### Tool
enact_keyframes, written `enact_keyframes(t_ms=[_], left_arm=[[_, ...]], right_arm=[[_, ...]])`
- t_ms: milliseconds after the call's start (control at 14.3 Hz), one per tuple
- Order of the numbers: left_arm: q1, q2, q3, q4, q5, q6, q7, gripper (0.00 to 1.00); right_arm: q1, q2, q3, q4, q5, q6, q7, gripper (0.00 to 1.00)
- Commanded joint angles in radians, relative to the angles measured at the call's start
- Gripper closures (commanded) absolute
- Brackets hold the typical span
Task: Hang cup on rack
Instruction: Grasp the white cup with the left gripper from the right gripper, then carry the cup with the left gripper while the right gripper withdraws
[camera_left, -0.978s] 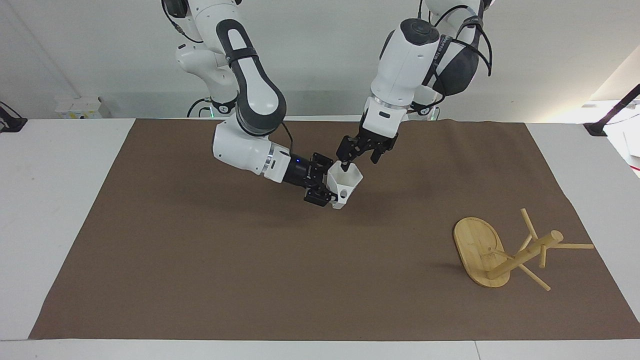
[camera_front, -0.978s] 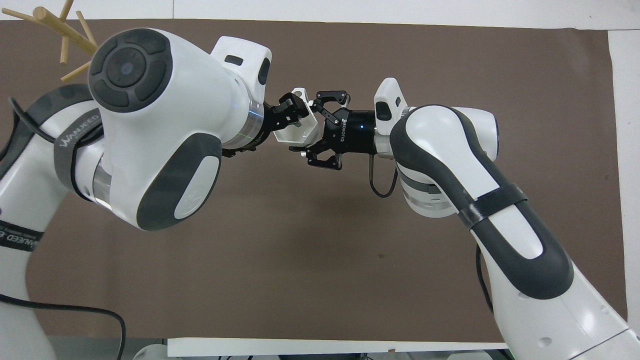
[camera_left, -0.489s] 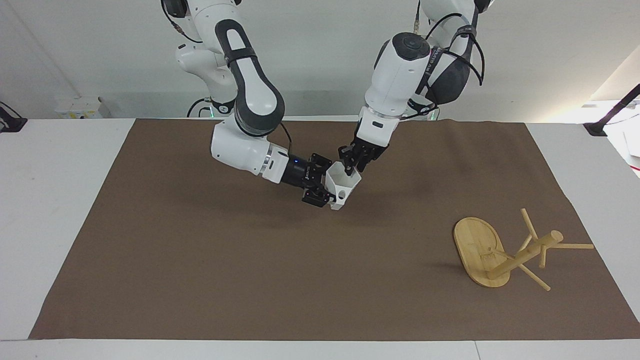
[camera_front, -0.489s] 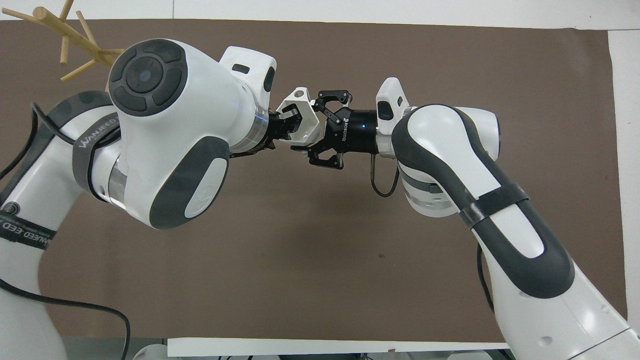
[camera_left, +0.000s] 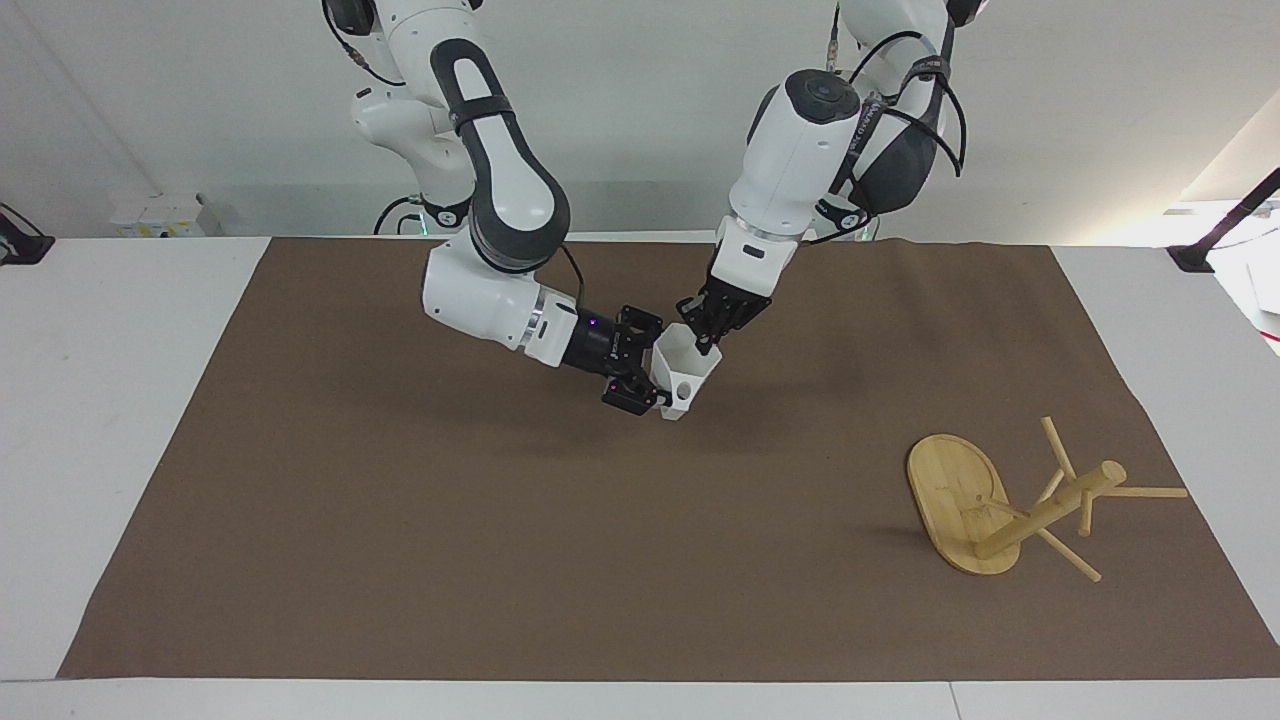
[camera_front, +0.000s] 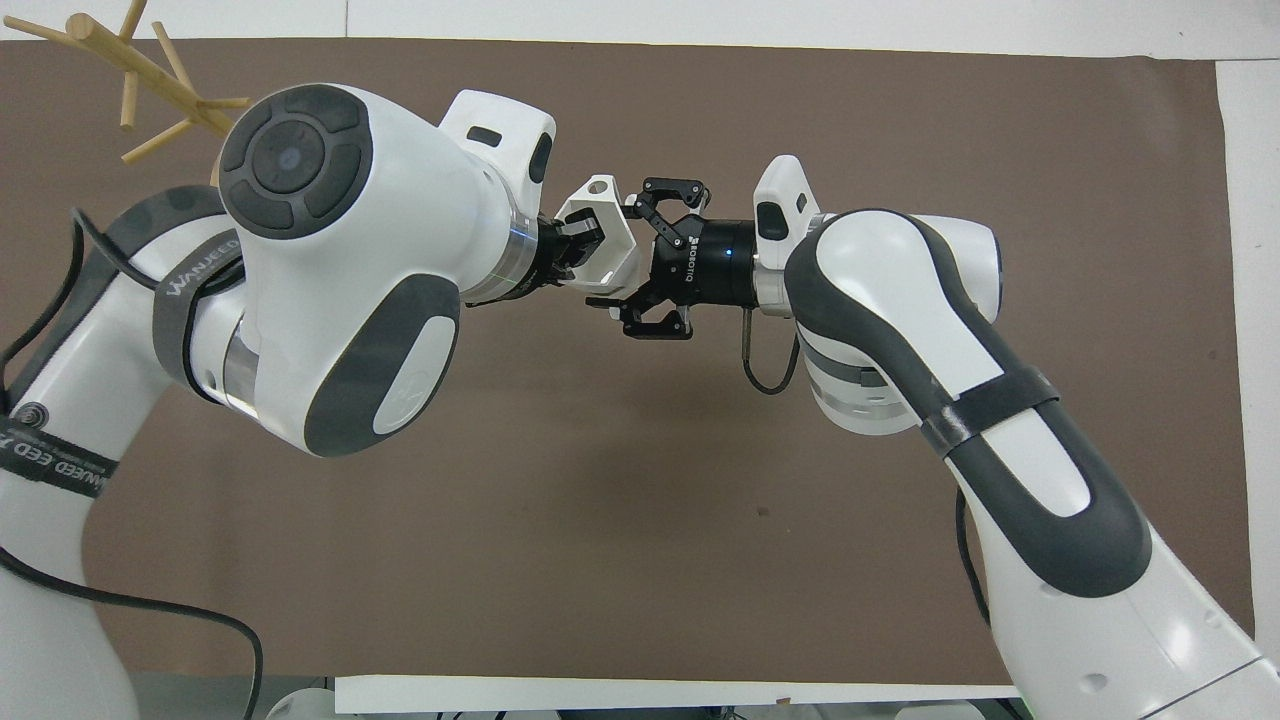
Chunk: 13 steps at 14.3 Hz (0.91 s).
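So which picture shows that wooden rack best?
The facing view: the whole rack shows there, upright on the brown mat, its oval base flat and its post standing up with its pegs sticking out. The overhead view catches only its pegs and the upper part of its post; the left arm hides the rest.

A robotics lab: two arms (camera_left: 500, 180) at a mat-covered table (camera_left: 130, 400) (bare white walls).

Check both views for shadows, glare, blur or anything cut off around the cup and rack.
Facing view: even light, only soft shadows on the brown mat under the arms; cup and rack both sharp and whole. Overhead view: no glare, but the left arm fills much of it, and the rack is cut off at the frame's corner.
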Motion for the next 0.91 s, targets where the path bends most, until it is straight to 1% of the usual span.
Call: enact_keyframes(t_ms=[0, 70, 280, 419, 489, 629, 769, 839], left_arm=[[-0.003, -0.006, 0.012, -0.018, 0.004, 0.035, 0.034, 1.00], [-0.002, -0.006, 0.012, -0.018, 0.004, 0.037, 0.046, 1.00], [0.000, -0.006, 0.015, -0.015, 0.004, 0.037, 0.060, 1.00], [0.000, -0.006, 0.018, -0.015, 0.005, 0.037, 0.058, 1.00], [0.000, -0.007, 0.020, -0.015, 0.013, 0.038, 0.058, 1.00], [0.018, -0.012, 0.026, -0.016, 0.036, 0.040, 0.058, 1.00], [0.080, -0.010, 0.026, -0.018, 0.050, 0.051, 0.064, 1.00], [0.101, -0.018, 0.026, -0.018, 0.076, 0.072, 0.092, 1.00]], right_arm=[[-0.063, -0.026, 0.000, -0.029, -0.008, -0.056, -0.004, 0.00], [-0.094, -0.029, -0.003, -0.036, -0.037, -0.097, -0.004, 0.00], [-0.256, -0.037, -0.005, -0.029, -0.288, -0.232, 0.002, 0.00], [-0.351, -0.068, -0.007, -0.026, -0.456, -0.254, 0.016, 0.00], [-0.397, -0.075, -0.007, -0.021, -0.529, -0.260, 0.051, 0.00], [-0.488, -0.097, -0.007, -0.015, -0.690, -0.328, 0.164, 0.00], [-0.571, -0.127, -0.007, -0.001, -0.855, -0.369, 0.296, 0.00], [-0.603, -0.146, -0.007, 0.005, -0.917, -0.380, 0.341, 0.00]])
